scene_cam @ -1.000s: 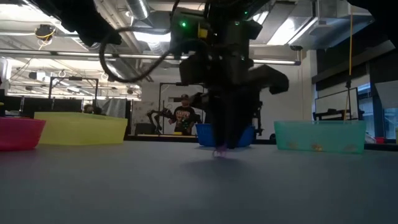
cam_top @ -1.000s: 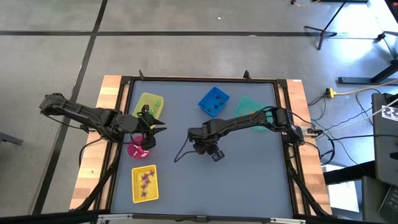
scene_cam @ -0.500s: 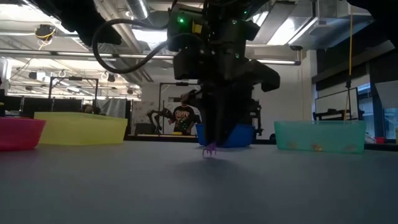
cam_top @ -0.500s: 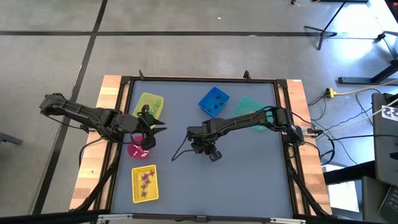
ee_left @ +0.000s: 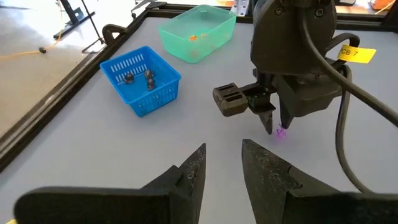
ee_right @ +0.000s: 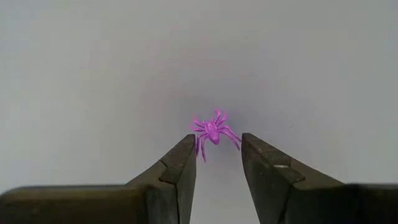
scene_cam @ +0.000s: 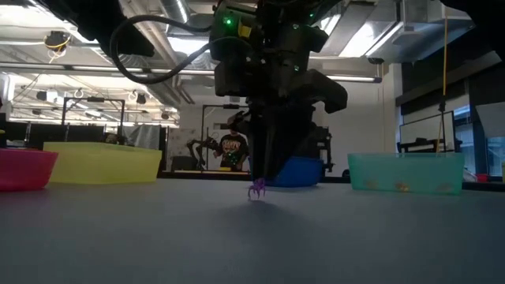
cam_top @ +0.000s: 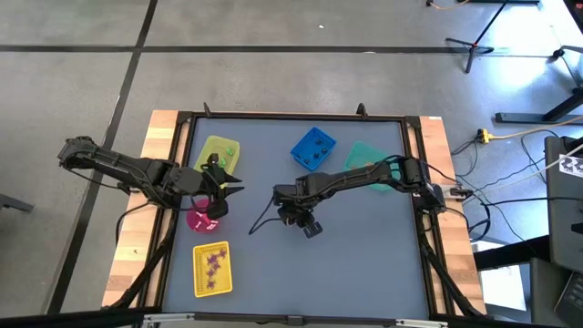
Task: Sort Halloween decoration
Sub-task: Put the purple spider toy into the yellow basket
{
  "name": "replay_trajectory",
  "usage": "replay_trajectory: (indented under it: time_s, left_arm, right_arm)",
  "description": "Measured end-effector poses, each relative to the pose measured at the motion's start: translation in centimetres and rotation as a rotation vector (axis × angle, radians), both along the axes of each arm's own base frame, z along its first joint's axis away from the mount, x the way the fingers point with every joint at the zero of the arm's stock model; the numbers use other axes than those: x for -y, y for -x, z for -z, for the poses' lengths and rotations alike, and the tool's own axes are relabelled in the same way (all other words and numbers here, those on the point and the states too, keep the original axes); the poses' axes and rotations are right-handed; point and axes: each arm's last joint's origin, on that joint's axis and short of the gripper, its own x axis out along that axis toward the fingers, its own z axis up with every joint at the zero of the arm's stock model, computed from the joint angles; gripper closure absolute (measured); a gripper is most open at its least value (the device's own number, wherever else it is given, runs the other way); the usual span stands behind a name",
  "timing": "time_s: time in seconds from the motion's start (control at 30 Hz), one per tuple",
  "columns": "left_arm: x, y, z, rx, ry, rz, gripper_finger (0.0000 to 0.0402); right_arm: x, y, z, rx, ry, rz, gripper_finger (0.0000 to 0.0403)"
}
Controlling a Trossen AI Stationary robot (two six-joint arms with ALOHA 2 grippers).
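Observation:
A tiny purple spider (ee_right: 212, 132), one of the Halloween decorations, is held at my right gripper's fingertips just over the middle of the grey table and also shows in the low view (scene_cam: 257, 189). My right gripper (ee_right: 217, 142) points steeply down over it, closed on the spider, with its legs held between the fingertips. My left gripper (ee_left: 222, 150) hangs open and empty above the pink bowl (cam_top: 200, 219) at the table's left. More trinkets lie in the bins. My right gripper meets the purple spider only at its fingertips. The spider's outer legs (ee_right: 200, 149) reach the inner edges of both fingertips (ee_right: 186, 149). The fingers come from above, slanting steeply down. The spider hangs from the tips just off the table.
A yellow bin (cam_top: 219, 152), a blue basket (cam_top: 312, 148) and a teal bin (cam_top: 364, 159) stand along the far side. A yellow tray (cam_top: 211, 269) with purple trinkets lies at the near left. Open table stretches to the near right.
My right gripper has tipped a little at the wrist and edged toward the table's left. The purple spider has been carried with its fingertips to the left and still shows at their tips in the low view.

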Motion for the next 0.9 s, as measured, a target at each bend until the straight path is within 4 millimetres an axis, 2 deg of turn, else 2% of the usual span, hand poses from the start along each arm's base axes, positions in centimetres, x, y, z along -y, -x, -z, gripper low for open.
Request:
replay_trajectory:
  time_s: [0.23, 0.53, 0.67, 0.9]
  left_arm:
    - [0.3, -0.1, 0.2, 0.003, 0.153, 0.026, 0.0311]
    - [1.6, -1.3, 1.7, -0.135, 0.396, 0.196, 0.0307]
    - [2.1, -1.9, 2.5, -0.21, 0.478, 0.259, 0.0285]
    - [2.2, -3.1, 4.0, -0.28, 0.443, 0.21, 0.0235]
  right_arm:
    - [0.0, 0.0, 0.0, 0.0, 0.0, 0.0, 0.0276]
    - [0.0, 0.0, 0.0, -0.002, 0.0, 0.0, 0.0276]
    - [0.0, 0.0, 0.0, -0.002, 0.001, 0.001, 0.0276]
    - [0.0, 0.0, 0.0, -0.002, 0.001, 0.001, 0.0276]
